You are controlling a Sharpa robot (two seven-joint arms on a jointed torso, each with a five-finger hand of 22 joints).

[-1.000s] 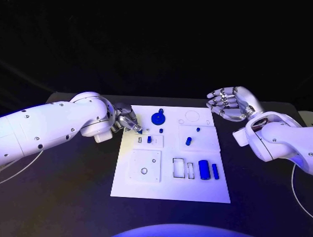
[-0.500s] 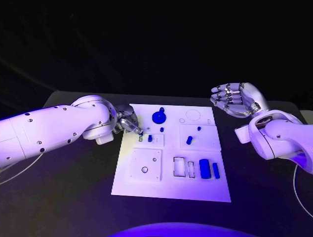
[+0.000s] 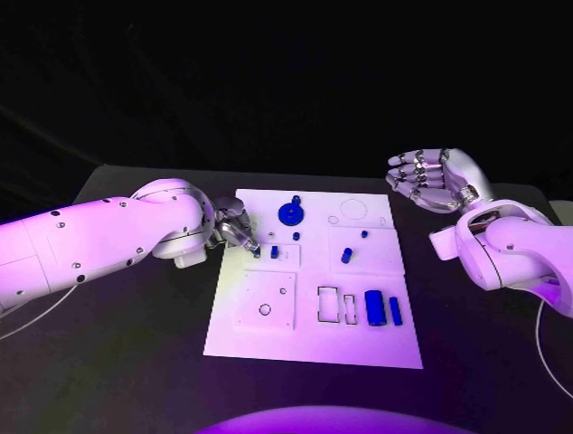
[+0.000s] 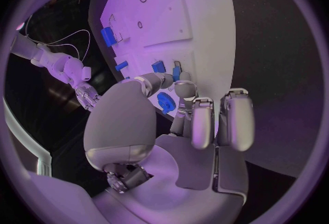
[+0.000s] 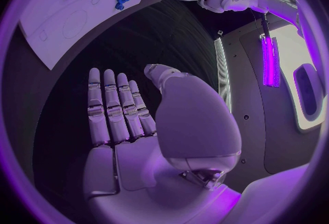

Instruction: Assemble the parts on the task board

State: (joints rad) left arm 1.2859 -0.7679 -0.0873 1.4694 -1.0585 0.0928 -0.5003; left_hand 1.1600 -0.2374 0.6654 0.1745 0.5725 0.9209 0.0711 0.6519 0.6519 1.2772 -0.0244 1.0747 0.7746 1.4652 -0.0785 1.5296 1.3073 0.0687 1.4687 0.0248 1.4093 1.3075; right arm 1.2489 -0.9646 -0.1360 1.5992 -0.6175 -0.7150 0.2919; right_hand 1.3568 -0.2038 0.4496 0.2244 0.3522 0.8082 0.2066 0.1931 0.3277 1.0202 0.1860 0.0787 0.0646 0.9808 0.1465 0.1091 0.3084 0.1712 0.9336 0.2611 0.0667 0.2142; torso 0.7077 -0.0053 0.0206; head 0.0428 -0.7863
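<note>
Violet light washes the scene, brightest on the white task board [image 3: 315, 276] and on the white arms, while the black table [image 3: 117, 353] and the backdrop stay dark. The wrist views bow straight edges toward their rims. A lit strip [image 5: 268, 61] glares in the right wrist view.

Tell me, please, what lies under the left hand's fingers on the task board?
The left hand reaches over the task board beside a small blue part. The fingers cover whatever sits beneath them.
</note>
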